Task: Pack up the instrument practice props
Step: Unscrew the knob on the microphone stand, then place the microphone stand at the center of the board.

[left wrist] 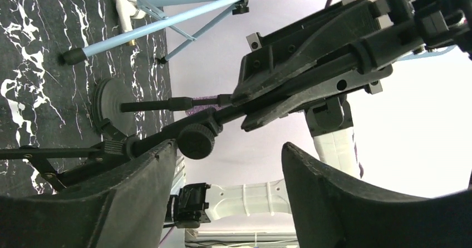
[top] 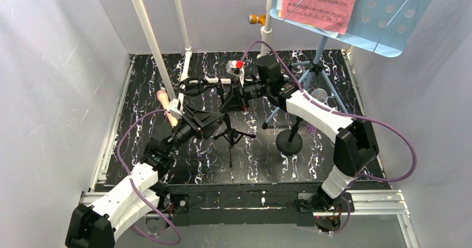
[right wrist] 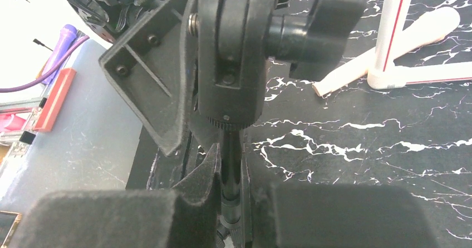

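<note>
- The pink microphone lies flat on the black marbled table, at the left, touching the foot of the white pipe frame.
- The left gripper sits just right of that microphone, high over the table. It is released: its fingers stand wide apart with nothing clamped between them. The tightening knob of the black tripod mount is just beside one fingertip.
- The tripod mount stands upright near the middle of the table, its legs spread on the surface.
- The right gripper reaches in from the right and is clenched on the tripod mount's thin black stem, just below the swivel head with the wing knob.
- The round-base mount stands on the table just right of the tripod.
- The glittery purple microphone sits tilted above that base, its grey mesh head up. The right arm partly hides it.
- The light-blue music rack stands at the back right on its own tripod legs, with a pink page lying against it.
</note>
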You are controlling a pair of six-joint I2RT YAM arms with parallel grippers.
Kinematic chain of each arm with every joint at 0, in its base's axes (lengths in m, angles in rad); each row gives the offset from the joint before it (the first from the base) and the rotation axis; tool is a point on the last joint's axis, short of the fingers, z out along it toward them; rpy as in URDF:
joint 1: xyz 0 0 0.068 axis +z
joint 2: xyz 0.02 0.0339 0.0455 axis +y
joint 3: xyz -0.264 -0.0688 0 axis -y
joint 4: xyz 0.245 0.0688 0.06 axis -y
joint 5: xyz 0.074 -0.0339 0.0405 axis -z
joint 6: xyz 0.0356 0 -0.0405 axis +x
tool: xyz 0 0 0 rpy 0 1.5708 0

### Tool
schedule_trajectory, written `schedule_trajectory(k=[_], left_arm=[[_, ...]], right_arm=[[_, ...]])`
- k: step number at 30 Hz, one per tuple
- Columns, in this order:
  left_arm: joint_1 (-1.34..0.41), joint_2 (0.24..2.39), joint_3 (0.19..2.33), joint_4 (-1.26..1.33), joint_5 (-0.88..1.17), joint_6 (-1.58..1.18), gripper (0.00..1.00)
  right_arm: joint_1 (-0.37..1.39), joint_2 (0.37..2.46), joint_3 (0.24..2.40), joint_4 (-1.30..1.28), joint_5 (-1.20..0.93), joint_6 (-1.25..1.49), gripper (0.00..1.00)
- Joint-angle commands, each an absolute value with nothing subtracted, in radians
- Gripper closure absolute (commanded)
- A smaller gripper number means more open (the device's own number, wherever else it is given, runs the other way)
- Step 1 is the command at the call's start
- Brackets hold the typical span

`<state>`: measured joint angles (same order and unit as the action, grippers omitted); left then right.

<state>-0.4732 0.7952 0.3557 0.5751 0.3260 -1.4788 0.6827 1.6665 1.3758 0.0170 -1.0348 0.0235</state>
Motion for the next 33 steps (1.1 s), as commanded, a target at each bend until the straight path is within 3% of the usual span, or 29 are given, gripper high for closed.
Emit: schedule_trajectory(k=[1, 8, 13, 28, 33], left_arm=[[-0.468, 0.748, 0.342, 0.606, 0.38, -1.337, 0.3], [-0.468, 0.639, 0.287, 0.58, 0.46, -0.993, 0.14], [-0.469, 0.594, 0.268, 0.504, 0.436, -0.813, 0.1], [-0.646, 0.845, 0.416, 0.533, 0.292, -0.384, 0.1], [-0.674, 0.857, 0.399, 0.611, 0.183, -0.355, 0.17]], right_arm=[[0.683, 1.621, 1.374, 0.047, -1.062, 0.028, 0.99], [0.682, 1.619, 1.372, 0.048, -1.062, 0.029, 0.99], [0.681, 1.62, 1.373, 0.048, -1.065, 0.031, 0.99], [0.682, 1.627, 1.368, 0.06, -1.075, 0.041, 0.99], [0.682, 1.625, 1.368, 0.063, -1.075, 0.044, 0.99]])
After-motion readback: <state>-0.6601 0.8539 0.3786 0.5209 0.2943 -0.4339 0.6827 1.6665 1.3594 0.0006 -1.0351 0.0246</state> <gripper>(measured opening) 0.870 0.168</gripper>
